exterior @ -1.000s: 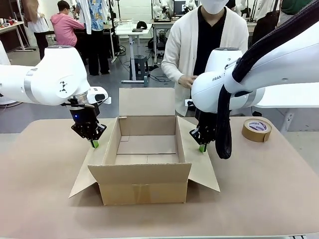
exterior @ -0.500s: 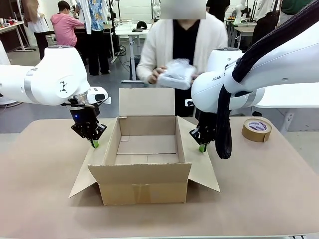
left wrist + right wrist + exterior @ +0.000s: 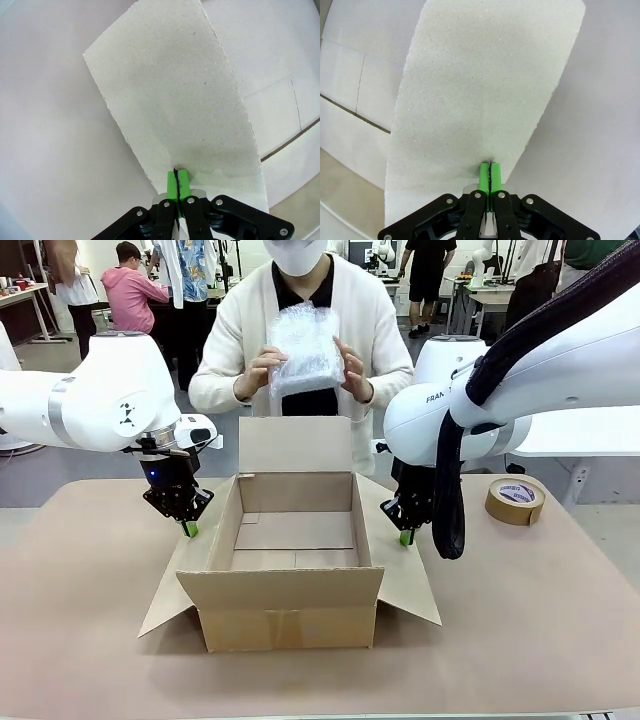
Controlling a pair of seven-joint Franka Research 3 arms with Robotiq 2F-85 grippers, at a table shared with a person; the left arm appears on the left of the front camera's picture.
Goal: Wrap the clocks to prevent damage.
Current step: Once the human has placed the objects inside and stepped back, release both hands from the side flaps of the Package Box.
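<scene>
An open cardboard box [image 3: 290, 625] stands mid-table with its flaps spread. My left gripper [image 3: 190, 530] is shut, its green tips pressed on the box's left flap [image 3: 195, 565]; the left wrist view shows the gripper [image 3: 176, 182] touching the flap [image 3: 175, 100]. My right gripper [image 3: 405, 538] is likewise shut, tips down on the right flap [image 3: 400, 580], as the right wrist view shows, gripper [image 3: 490, 175] on flap [image 3: 485, 75]. Behind the box a person holds a bubble-wrap bundle [image 3: 305, 348] in both hands at chest height. The clocks are hidden; I cannot make out what the wrap covers.
A roll of brown tape [image 3: 515, 500] lies on the table at the right, beyond my right arm. The box's rear flap [image 3: 295, 445] stands upright between the person and the box's inside. Other people and tables are farther back.
The person has stepped to the middle behind the box and raised the bubble-wrap bundle from waist height to chest height. Both arms have stayed still.
</scene>
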